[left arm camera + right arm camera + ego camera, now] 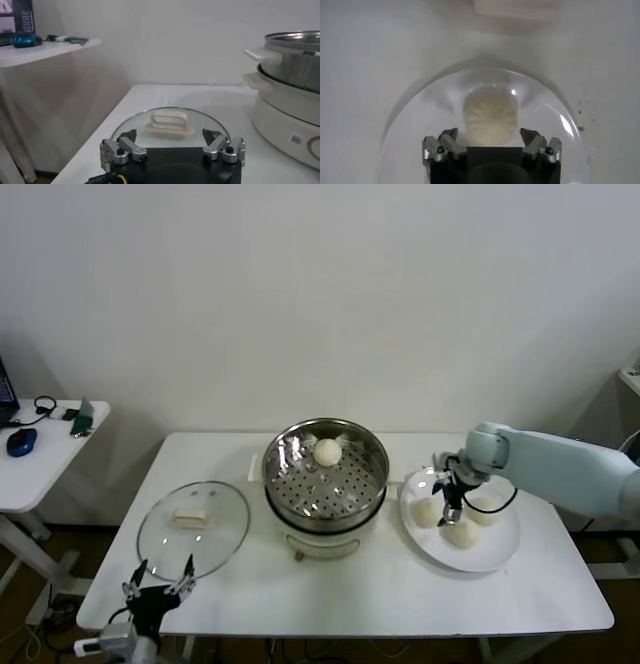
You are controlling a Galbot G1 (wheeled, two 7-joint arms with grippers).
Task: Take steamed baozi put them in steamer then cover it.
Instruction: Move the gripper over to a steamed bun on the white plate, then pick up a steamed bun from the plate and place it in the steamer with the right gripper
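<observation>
The steamer (pixel 325 484) stands mid-table with one baozi (pixel 327 451) on its perforated tray; its side also shows in the left wrist view (pixel 292 92). Three baozi lie on the white plate (pixel 490 559): one (pixel 427 511), another (pixel 460 532) and a third (pixel 486 508). My right gripper (pixel 450 506) hangs open over the plate, its fingers spread either side of a baozi (pixel 490 117) just below. The cover (pixel 193 527) lies flat on the table left of the steamer, cream handle up (pixel 169 122). My left gripper (pixel 158 586) is open, raised above the table's front-left edge, near the cover's rim.
A side table (pixel 45 459) at far left holds a blue mouse (pixel 21 442) and cables. The white wall is behind. The table's front edge runs just under my left gripper.
</observation>
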